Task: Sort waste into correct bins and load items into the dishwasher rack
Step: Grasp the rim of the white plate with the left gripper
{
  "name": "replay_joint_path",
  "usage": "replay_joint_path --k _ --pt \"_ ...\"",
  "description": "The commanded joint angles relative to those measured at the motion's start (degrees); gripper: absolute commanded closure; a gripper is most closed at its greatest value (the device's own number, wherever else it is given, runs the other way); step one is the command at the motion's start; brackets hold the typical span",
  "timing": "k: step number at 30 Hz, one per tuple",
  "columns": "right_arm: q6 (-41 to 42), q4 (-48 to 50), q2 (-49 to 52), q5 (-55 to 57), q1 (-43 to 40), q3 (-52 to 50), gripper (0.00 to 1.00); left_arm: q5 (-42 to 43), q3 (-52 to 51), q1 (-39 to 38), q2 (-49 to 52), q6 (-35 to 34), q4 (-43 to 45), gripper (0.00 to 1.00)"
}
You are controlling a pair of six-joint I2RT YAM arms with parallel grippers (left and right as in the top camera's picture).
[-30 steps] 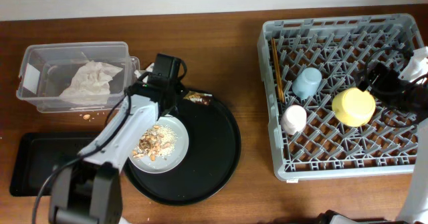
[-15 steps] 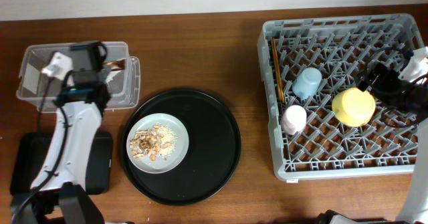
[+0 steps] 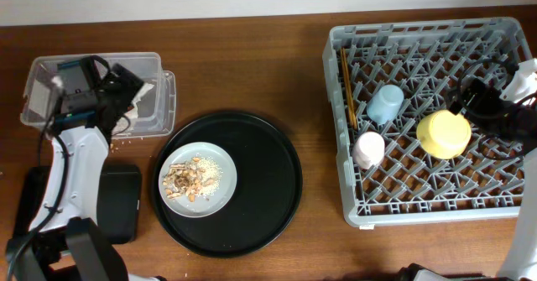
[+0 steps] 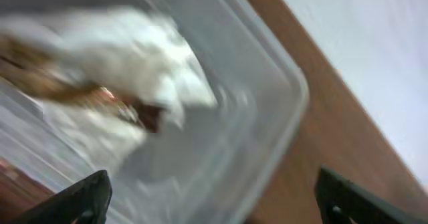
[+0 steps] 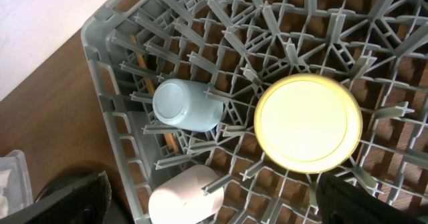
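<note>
Both jaw pairs are observed apart: left gripper (image 4: pixel 214 200) over the clear tub (image 4: pixel 271 110), right gripper (image 5: pixel 210 198) over the dishwasher rack (image 5: pixel 97 40).

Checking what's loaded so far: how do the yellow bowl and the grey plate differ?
The yellow bowl sits in the dishwasher rack; the grey plate lies outside it, on the round black tray. The plate carries food scraps; the bowl shows none. Both are round.

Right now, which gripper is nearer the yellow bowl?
Right. The right gripper hovers beside the yellow bowl over the rack; the left gripper is far off, above the clear tub.
</note>
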Motion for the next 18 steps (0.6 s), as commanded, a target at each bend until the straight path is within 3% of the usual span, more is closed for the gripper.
replay_joint_path --k 1,5,9,10,13,18 --pt "0.39 0.04 0.11 0.52 -0.26 0.48 0.01 9.53 0.13 -4.52 -2.89 6.75 -4.33 0.05" --pt "0.39 0.04 0.11 0.52 -0.26 0.48 0.01 9.55 0.13 -10.49 -7.82 8.92 -10.32 0.05" --pt "0.39 0.04 0.11 0.52 -0.26 0.48 0.01 9.60 -1.09 -23.19 -8.04 8.85 -23.74 0.08" --pt "0.39 0.04 0.11 0.52 -0.26 0.48 0.01 9.57 -2.08 -26.05 -7.74 8.85 -24.50 0.11" --pt "0.39 0.04 0.09 0.55 -0.26 0.48 0.01 8.87 -6.80 -35.95 -6.08 8.72 -24.55 0.39" --pt "0.39 0.04 0.11 0.52 -0.26 0.48 0.01 -1.09 -10.43 -43.98 -1.44 5.99 -25.16 0.40"
